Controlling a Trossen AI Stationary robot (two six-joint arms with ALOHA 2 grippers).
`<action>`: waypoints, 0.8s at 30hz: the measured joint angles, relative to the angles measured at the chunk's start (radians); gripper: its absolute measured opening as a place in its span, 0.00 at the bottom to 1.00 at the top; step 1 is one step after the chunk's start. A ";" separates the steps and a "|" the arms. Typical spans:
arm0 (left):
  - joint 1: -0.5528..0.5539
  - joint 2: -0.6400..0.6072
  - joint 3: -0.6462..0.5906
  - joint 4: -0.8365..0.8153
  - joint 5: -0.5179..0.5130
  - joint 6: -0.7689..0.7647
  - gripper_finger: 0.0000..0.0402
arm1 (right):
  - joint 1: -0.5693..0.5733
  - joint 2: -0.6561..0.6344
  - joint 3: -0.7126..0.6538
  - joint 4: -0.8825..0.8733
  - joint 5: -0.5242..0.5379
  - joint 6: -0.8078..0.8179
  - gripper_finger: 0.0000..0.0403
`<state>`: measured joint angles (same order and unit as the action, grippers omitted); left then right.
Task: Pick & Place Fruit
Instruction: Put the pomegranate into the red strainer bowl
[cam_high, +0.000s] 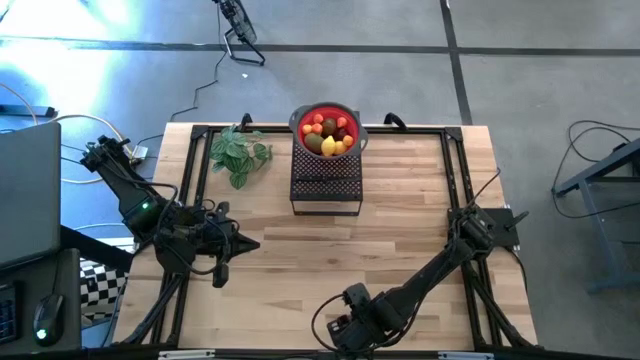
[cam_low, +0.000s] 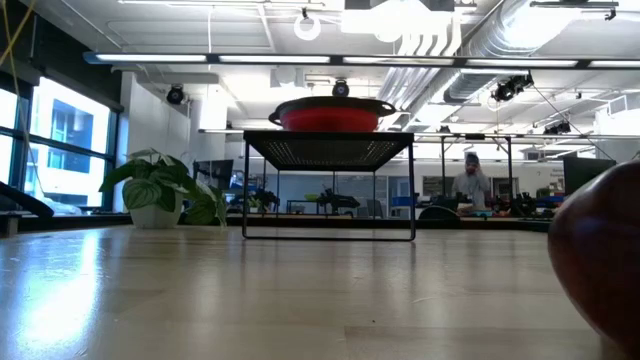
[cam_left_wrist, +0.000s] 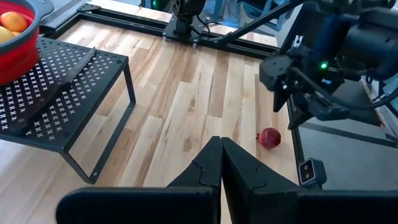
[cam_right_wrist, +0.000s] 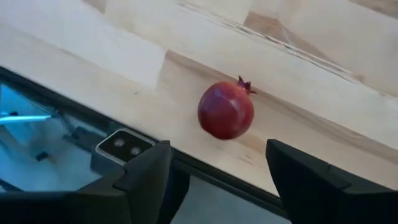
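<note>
A dark red ball with a small crown, a pomegranate (cam_right_wrist: 226, 111), lies on the wood close to the table's near edge (cam_left_wrist: 269, 138) and looms at the right of the low view (cam_low: 600, 250). My right gripper (cam_right_wrist: 217, 180) hangs open above it, pointing steeply down, one finger on either side and clear of it (cam_left_wrist: 298, 106); in the high view the gripper (cam_high: 345, 335) hides the fruit. A red bowl (cam_high: 300, 120) of yellow, orange, red and brown fruit stands on a black mesh stand (cam_high: 325, 185) at the far centre. My left gripper (cam_left_wrist: 222, 168) waits shut at the table's left (cam_high: 245, 245).
A green leafy plant (cam_high: 238, 152) sits left of the stand. Black frame rails (cam_high: 190, 170) run along the table's sides and far edge. A small camera block (cam_right_wrist: 124, 146) sits at the near edge beside the pomegranate. Bare wood lies between the stand and the near edge.
</note>
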<state>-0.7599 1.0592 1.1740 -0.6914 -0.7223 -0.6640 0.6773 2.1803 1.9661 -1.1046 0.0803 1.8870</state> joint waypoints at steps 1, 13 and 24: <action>0.000 0.000 0.000 0.000 0.000 0.000 0.00 | 0.000 0.000 -0.014 0.012 0.004 0.010 0.64; 0.000 0.000 0.000 -0.018 0.000 0.000 0.00 | 0.000 -0.001 -0.189 0.257 -0.006 0.031 0.63; 0.000 0.000 0.000 -0.026 -0.001 0.000 0.00 | -0.011 -0.001 -0.207 0.247 0.005 0.030 0.63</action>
<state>-0.7597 1.0592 1.1744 -0.7177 -0.7231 -0.6640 0.6660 2.1796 1.7588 -0.8574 0.0853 1.9168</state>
